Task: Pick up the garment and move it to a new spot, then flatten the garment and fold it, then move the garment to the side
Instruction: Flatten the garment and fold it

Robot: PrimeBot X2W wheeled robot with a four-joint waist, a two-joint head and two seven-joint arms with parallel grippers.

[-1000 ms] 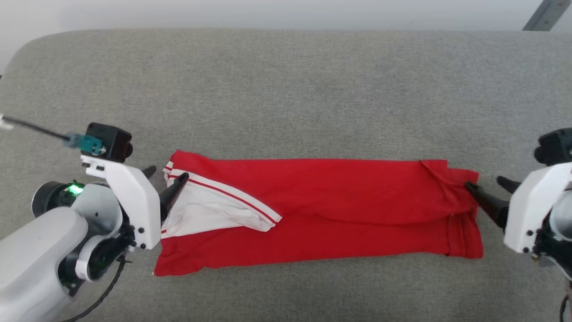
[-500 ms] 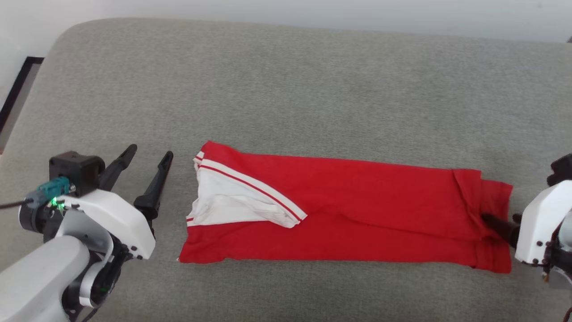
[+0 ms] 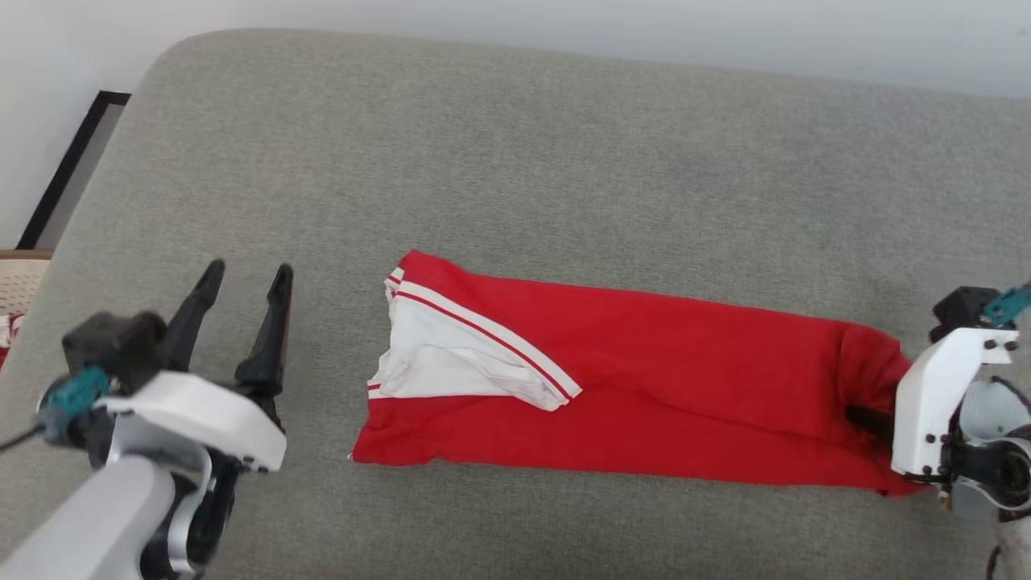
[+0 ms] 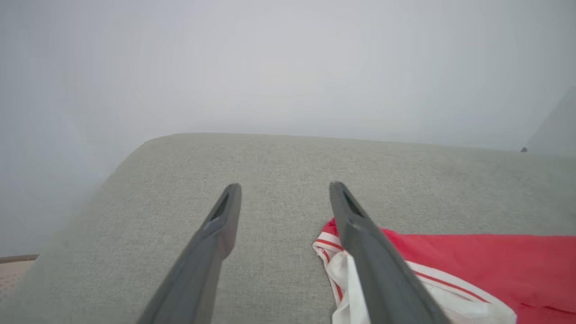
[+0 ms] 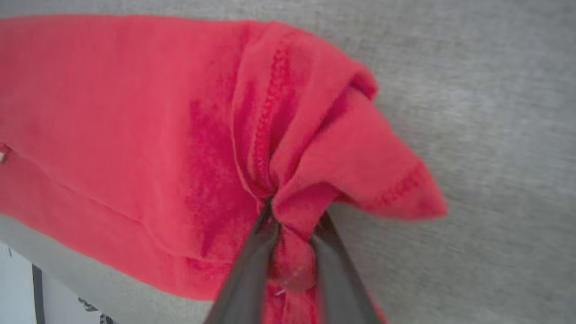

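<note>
Far to the left of the garment [image 3: 644,387], at the edge of the head view, a corner of a beige lattice basket [image 3: 18,282] shows, with a small piece of red-and-white cloth [image 3: 5,345] in it, beside the grey upholstered surface [image 3: 564,161]. A dark strip [image 3: 68,173] runs along the floor just behind the basket. Nearer to the garment, but apart from it, the left gripper [image 3: 249,270] hovers over the grey fabric with its two dark fingers spread wide and nothing between them. A band of bare surface lies between it and the garment's left end. In the left wrist view one finger [image 4: 382,270] of this gripper [image 4: 284,186] crosses in front of the sleeve and hides part of it. The garment itself lies in the middle of the surface as a long folded red band, a little slanted, with its white sleeve [image 3: 451,362] and red-and-white trim folded on top at the left end. At the garment's right end the cloth is bunched and raised. There the right gripper [image 3: 866,419] pinches a gathered fold of the red fabric, and the right wrist view shows both fingers of this gripper [image 5: 292,216] pressed against the bunch from two sides. Its white housing covers the garment's right corner in the head view. Behind the garment the surface ends at a pale wall [image 3: 564,24].
</note>
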